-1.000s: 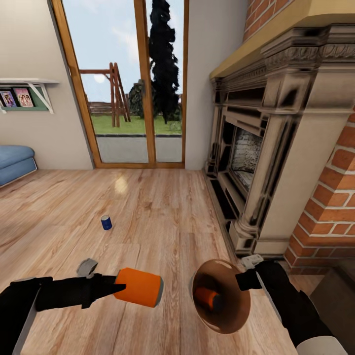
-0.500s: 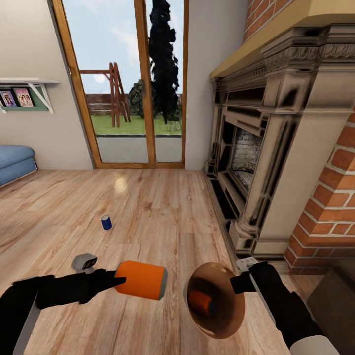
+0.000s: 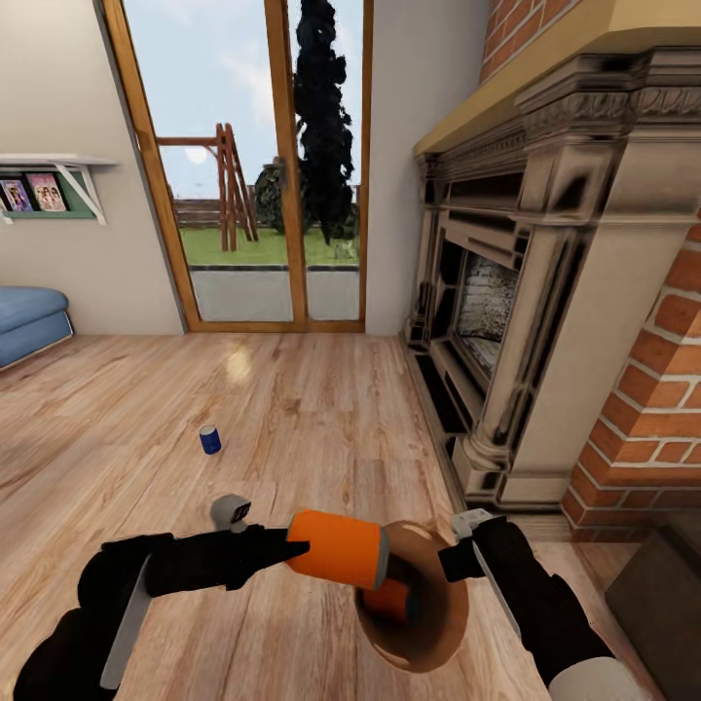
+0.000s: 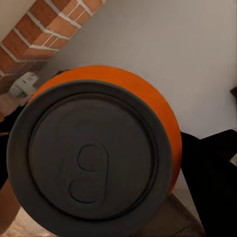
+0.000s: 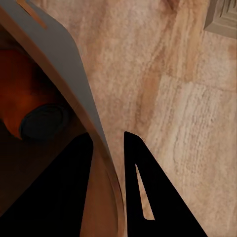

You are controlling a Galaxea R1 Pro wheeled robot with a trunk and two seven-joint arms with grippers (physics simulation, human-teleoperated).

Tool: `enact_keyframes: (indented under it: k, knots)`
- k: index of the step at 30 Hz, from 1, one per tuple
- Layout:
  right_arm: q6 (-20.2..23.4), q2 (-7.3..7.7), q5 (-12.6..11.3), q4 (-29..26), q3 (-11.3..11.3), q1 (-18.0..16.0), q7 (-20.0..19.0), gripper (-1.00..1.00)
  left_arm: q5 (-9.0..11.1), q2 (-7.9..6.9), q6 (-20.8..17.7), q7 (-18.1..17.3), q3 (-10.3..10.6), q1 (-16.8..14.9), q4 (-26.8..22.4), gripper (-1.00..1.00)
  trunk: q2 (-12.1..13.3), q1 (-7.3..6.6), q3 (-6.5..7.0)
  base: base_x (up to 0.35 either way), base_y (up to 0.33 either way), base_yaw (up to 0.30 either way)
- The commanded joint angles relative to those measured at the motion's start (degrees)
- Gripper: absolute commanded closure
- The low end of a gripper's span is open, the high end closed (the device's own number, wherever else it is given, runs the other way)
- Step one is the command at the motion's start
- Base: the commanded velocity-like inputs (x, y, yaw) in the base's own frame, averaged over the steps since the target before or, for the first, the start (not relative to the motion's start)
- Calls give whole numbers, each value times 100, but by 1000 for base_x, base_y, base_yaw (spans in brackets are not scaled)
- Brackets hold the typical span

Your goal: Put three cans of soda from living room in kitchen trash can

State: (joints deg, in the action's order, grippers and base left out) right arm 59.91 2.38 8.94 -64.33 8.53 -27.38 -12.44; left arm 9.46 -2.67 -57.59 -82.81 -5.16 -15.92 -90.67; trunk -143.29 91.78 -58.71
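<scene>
Light wood planks (image 3: 321,409) run from the glass doors (image 3: 255,166) to the carved fireplace (image 3: 516,292) and red brick chimney (image 3: 652,399), with a blue sofa (image 3: 29,321) at the far left. 1 dark blue can (image 3: 209,439) stands upright on the floor, well apart from the arms. The left gripper (image 3: 288,551) has its jaws clenched on an orange can (image 3: 338,549), held sideways with its grey top (image 4: 91,163) at the mouth of the trash can (image 3: 440,631). The right gripper (image 3: 456,563) has its jaws grasping the bin's rim (image 5: 74,94), tipping the bin toward the left arm. A second orange can (image 5: 34,101) lies inside the bin.
</scene>
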Motion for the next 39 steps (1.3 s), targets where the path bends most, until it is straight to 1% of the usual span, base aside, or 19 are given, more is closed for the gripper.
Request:
enact_keyframes:
  k: [1, 3, 6, 7, 8, 10, 11, 12, 16, 17, 21, 24, 25, 26, 29, 34, 39]
  knots:
    - [9, -9, -137, 14, 15, -12, -7, 100, 2, 13, 1, 62, 61, -4, 1, 100, -1, -1, 1, 0, 0, 0]
    - [9, -25, -138, 84, 51, -67, 60, 100, 0, 79, 3, 269, 191, -11, 10, 100, -1, -1, 1, 0, 0, 0]
    - [9, -35, -140, 120, 65, -109, 119, 100, -3, 121, 7, 419, 245, -12, 17, 100, -1, -1, 1, 0, 0, 0]
    - [9, -47, -139, 134, 70, -128, 144, 100, -4, 152, 12, 527, 298, -14, 19, 100, -1, -1, 1, 0, 0, 0]
    - [9, -59, -139, 142, 73, -140, 160, 100, -4, 186, 18, 648, 404, -15, 21, 100, -1, -1, 1, 0, 0, 0]
    - [9, -73, -138, 151, 77, -175, 177, 100, -6, 224, 31, 960, 697, -16, 28, 100, -1, -1, 1, 0, 0, 0]
    - [9, -76, -138, 153, 77, -185, 179, 100, -4, 231, 34, 1053, 768, -14, 29, 100, -1, -1, 1, 0, 0, 0]
    - [9, -81, -138, 155, 78, -199, 183, 100, -2, 241, 38, 1228, 887, -15, 30, 100, -1, -1, 1, 0, 0, 0]
    - [9, -85, -138, 157, 79, -216, 187, 100, -3, 296, 49, 1524, 1039, -16, 33, 100, -1, -1, 1, 0, 0, 0]
    - [9, -86, -138, 157, 79, -220, 188, 100, -9, 321, 60, 1655, 1077, -16, 37, 100, -1, -1, 1, 0, 0, 0]
    - [9, -91, -139, 158, 84, -222, 189, 100, -13, 371, 68, 1866, 1116, -16, 40, 100, -1, -1, 1, 0, 0, 0]
    - [9, -137, -138, 158, 87, -223, 191, 100, -20, 430, 74, 2053, 1273, -16, 41, 100, -1, -1, 1, 0, 0, 0]
    - [9, -155, -138, 158, 87, -224, 193, 100, -21, 443, 77, 2195, 1346, -16, 41, 100, -1, -1, 1, 0, 0, 0]
    - [9, -163, -138, 158, 87, -224, 194, 100, -21, 448, 81, 2278, 1379, -16, 41, 100, -1, -1, 1, 0, 0, 0]
    - [9, -233, -138, 158, 139, -224, 218, 100, -23, 485, 161, 2711, 1513, -14, 41, 100, -1, -1, 1, 0, 0, 0]
    - [9, -320, -142, 158, 191, -230, 457, 100, -24, 501, 203, 3183, 1786, -16, 41, 100, -1, -1, 1, 0, 0, 0]
    - [9, -360, -138, 158, 198, -232, 511, 100, -26, 499, 210, 3534, 1868, -16, 41, 100, -1, -1, 1, 0, 0, 0]
